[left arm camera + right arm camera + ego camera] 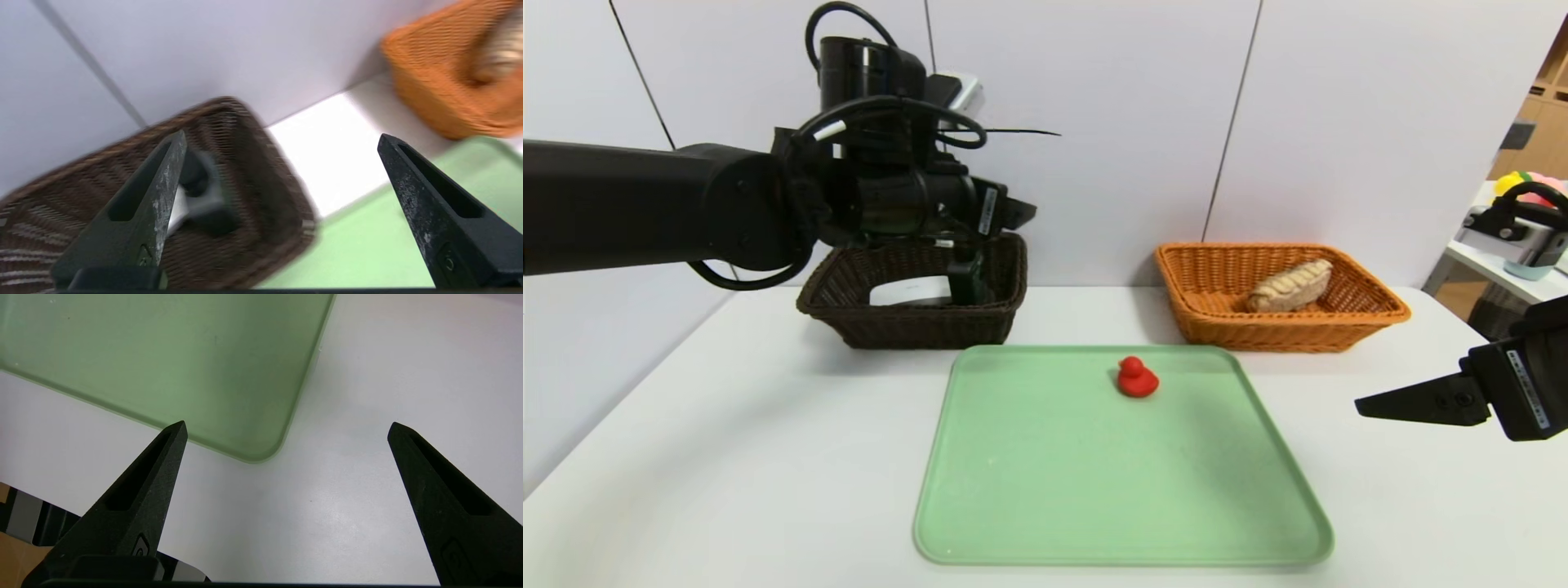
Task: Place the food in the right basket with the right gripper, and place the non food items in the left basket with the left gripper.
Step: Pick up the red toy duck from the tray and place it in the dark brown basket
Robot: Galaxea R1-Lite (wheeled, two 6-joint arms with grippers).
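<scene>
White tabletop (pixel 727 457) and pale panelled wall fill the head view. At centre lies a light green rectangular plastic tray (pixel 1045 490), and a small red rubber duck (pixel 1136 377) sits on it near the upper edge, right of middle.

Above the tray's upper left corner stands a dark brown woven wicker basket (pixel 915 327) holding a white flat item and a dark grey object (pixel 204 196), too blurred to name. The left gripper (pixel 282 139) hangs in the upper left of the head view, above and in front of this basket; in its wrist view both fingers stand spread wide with nothing between them.

At upper right stands an orange woven wicker basket (pixel 1372 314) with a tan ridged pastry-like food piece (pixel 1289 286) leaning against its far wall.

The right gripper (pixel 286 428) sits at the right edge of the head view, above bare table just off the tray's corner, its fingers wide apart and empty.
</scene>
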